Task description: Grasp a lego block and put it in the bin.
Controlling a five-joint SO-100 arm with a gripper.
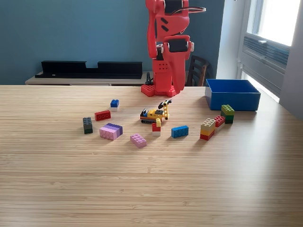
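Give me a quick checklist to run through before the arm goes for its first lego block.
1. Blocks within view on the table: ok, e.g. blue block, pink block.
2. Bin open and upright: ok.
3. Bin contents: cannot tell, interior floor hidden.
4. Arm clear of blocks: ok, folded upright at its base.
5. Gripper state: cannot tell, not clearly visible.
6. Toy excavator among blocks: not ok, possible obstruction.

Table (151, 189): pale wood-look surface with fine parallel grain lines, smooth, faint satin sheen. Bin (232, 101), at the table's two o'clock: bright blue plastic, smooth, matt walls. Lego blocks, e.g. the pink block (138, 140) and the blue block (180, 131): moulded plastic, studded tops, slight gloss. Arm (168, 47), at twelve o'clock: red plastic shells, matt, with black inset parts. Rear wall (71, 33): matt blue-grey paint.
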